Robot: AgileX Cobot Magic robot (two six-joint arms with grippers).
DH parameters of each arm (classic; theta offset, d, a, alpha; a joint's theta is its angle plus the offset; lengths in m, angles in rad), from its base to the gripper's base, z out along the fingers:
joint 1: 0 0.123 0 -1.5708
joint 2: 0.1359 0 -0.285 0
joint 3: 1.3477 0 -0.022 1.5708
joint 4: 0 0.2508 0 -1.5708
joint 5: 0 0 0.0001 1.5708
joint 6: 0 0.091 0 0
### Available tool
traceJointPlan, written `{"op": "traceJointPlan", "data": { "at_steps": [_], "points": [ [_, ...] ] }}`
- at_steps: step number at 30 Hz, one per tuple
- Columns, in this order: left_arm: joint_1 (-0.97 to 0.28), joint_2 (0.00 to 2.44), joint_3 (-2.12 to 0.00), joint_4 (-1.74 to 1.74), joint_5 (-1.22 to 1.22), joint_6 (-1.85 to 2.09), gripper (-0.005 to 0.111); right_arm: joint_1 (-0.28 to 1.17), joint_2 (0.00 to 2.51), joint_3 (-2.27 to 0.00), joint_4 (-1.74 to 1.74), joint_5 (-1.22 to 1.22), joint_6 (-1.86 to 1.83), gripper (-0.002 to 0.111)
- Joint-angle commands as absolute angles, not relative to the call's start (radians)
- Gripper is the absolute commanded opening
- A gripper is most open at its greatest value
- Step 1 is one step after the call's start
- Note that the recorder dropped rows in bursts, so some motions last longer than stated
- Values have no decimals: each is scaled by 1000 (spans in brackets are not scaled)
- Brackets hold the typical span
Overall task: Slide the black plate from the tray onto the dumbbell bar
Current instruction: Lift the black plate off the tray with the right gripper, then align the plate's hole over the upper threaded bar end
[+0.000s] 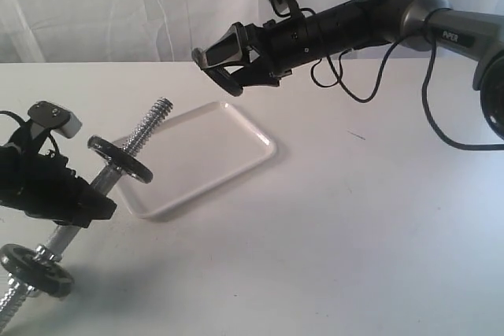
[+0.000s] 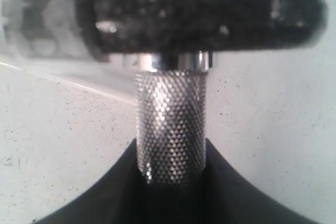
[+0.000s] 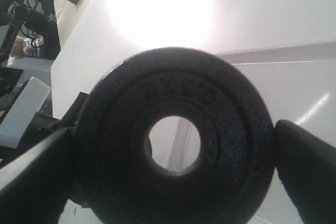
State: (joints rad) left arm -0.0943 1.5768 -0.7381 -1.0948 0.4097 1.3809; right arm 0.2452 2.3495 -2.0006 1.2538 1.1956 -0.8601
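My right gripper (image 1: 224,64) hangs in the air above the far end of the white tray (image 1: 228,135), shut on the black plate (image 1: 216,72). In the right wrist view the plate (image 3: 231,129) fills the space between both fingers (image 3: 310,169), its centre hole facing the camera. My left gripper (image 1: 83,204) is shut on the knurled middle of the dumbbell bar (image 1: 150,127), which is tilted with its free threaded end pointing up over the tray's near corner. The knurled shaft (image 2: 170,119) rises from the jaws to a black disc (image 2: 199,14) mounted on the bar.
The bar carries one black disc (image 1: 120,159) above my left grip and another (image 1: 35,269) below it near the table's front left. The tray has nothing in it. A white curtain hangs behind the white table (image 1: 354,218).
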Motion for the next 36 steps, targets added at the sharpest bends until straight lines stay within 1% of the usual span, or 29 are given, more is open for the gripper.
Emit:
{"op": "traceJointPlan", "data": {
  "at_steps": [1,12,36],
  "points": [
    [-94,1554,-781,-1288,485,1468,0,272,2314,-2003,1320,1221,-847,0],
    [-94,1596,-781,-1363,549,1553,0,328,2314,-2003,1299,1221,-847,0],
    [-94,1605,-781,-1411,600,1604,0,328,2356,-2003,1310,1221,-906,0]
  ]
}}
